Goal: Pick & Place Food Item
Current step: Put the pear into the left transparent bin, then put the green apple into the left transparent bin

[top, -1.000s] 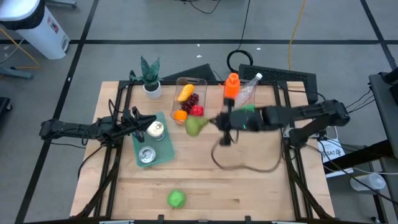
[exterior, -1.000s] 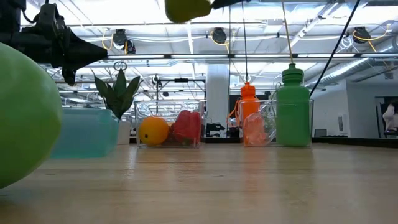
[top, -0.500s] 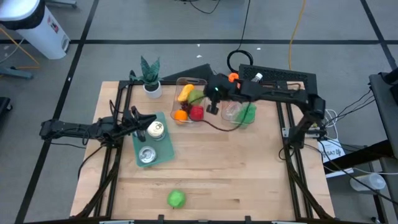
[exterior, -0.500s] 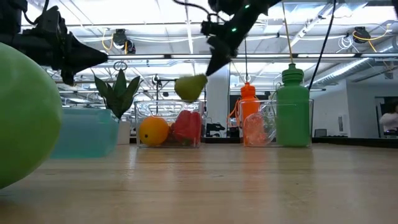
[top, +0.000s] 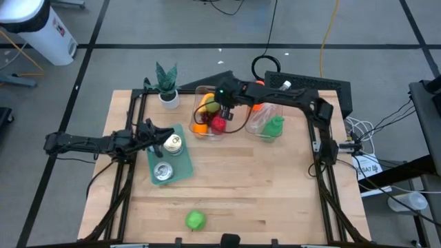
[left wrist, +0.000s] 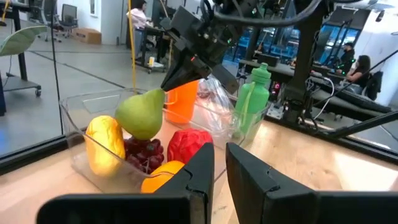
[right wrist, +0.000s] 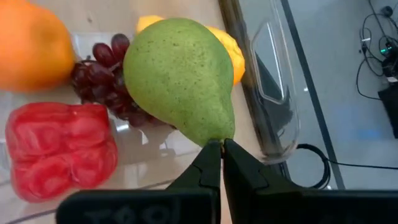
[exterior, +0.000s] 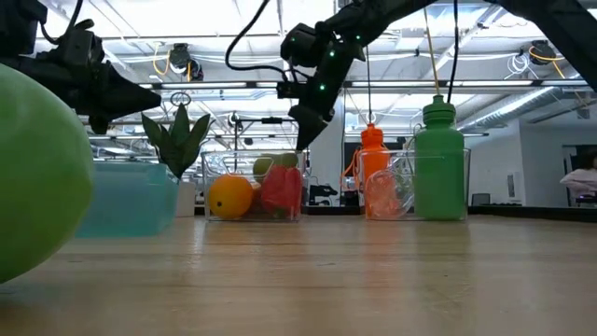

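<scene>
Right hand closed on the narrow stem end of a green pear, holding it over the clear tray at the far side of the table; beneath the pear lie a lemon, dark grapes, an orange and a red pepper; orange bottle and green bottle stand just beside the tray; left hand closed and empty, hanging over the teal mat with its two cans; a green apple sits well apart near the table's front edge.
</scene>
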`<state>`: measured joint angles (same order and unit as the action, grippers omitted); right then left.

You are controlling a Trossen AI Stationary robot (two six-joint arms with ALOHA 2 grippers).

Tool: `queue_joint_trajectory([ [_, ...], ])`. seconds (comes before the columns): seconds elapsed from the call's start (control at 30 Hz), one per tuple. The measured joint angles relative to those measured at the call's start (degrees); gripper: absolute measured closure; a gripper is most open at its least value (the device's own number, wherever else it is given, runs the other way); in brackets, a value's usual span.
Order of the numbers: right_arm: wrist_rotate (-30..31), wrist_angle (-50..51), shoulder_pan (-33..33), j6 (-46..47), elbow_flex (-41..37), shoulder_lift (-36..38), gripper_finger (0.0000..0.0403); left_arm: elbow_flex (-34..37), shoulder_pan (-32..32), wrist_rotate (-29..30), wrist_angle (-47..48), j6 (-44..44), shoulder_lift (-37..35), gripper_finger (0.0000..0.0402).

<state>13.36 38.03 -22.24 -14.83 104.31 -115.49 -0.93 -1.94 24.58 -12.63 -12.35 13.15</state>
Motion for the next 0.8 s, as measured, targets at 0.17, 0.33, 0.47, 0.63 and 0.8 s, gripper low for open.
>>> queue_joint_trajectory([
  [0.17, 0.08, -0.11, -0.15, -0.01, 0.15, -0.54, 0.0401, 0.00, 0.00, 0.02, 1.13, -0.40, -0.02, 0.0352],
  [0.33, 0.22, -1.39, -0.22, -0.41, 0.15, -0.52, 0.0369, 0.00, -0.02, 0.02, 1.00, -0.44, -0.02, 0.0352],
  [0.47, 0.05, -1.35, -0.20, -0.76, 0.15, -0.52, 0.0319, 0.00, 0.00, 0.01, 0.95, -1.72, -0.02, 0.0352],
  [0.63, 0.09, -2.14, 0.58, -0.81, 0.15, -0.47, 0.0241, 0.00, 0.00, -0.42, 0.90, -1.96, -0.02, 0.0352],
  [0.8, -0.17, -1.37, 2.19, -1.35, 0.09, 2.99, 0.0188, 0.00, 0.00, -0.57, 0.91, -2.03, -0.02, 0.0352],
])
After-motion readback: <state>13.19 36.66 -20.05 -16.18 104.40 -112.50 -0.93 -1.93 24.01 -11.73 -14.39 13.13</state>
